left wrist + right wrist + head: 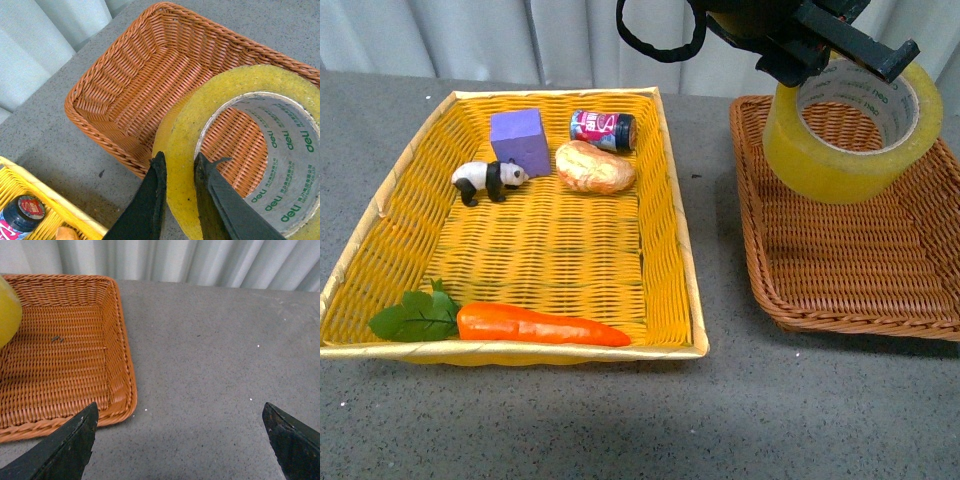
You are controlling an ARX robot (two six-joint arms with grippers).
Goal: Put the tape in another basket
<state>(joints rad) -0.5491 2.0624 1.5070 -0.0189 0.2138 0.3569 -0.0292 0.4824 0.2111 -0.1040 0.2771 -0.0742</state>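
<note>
Two fingers of the left gripper (pixel 180 192) pinch the wall of the tape (pixel 853 125), one inside the core and one outside. The roll is held tilted over the far end of the basket (pixel 840 270), within its rim, with open woven floor nearer the camera. The right gripper (pixel 180 440) hangs spread wide over grey table (pixel 210 350), just outside the basket's edge.

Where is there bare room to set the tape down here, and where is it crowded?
The brown basket floor under the tape is bare weave. In the yellow basket, the middle is free between carrot and bread; the far end is crowded.
</note>
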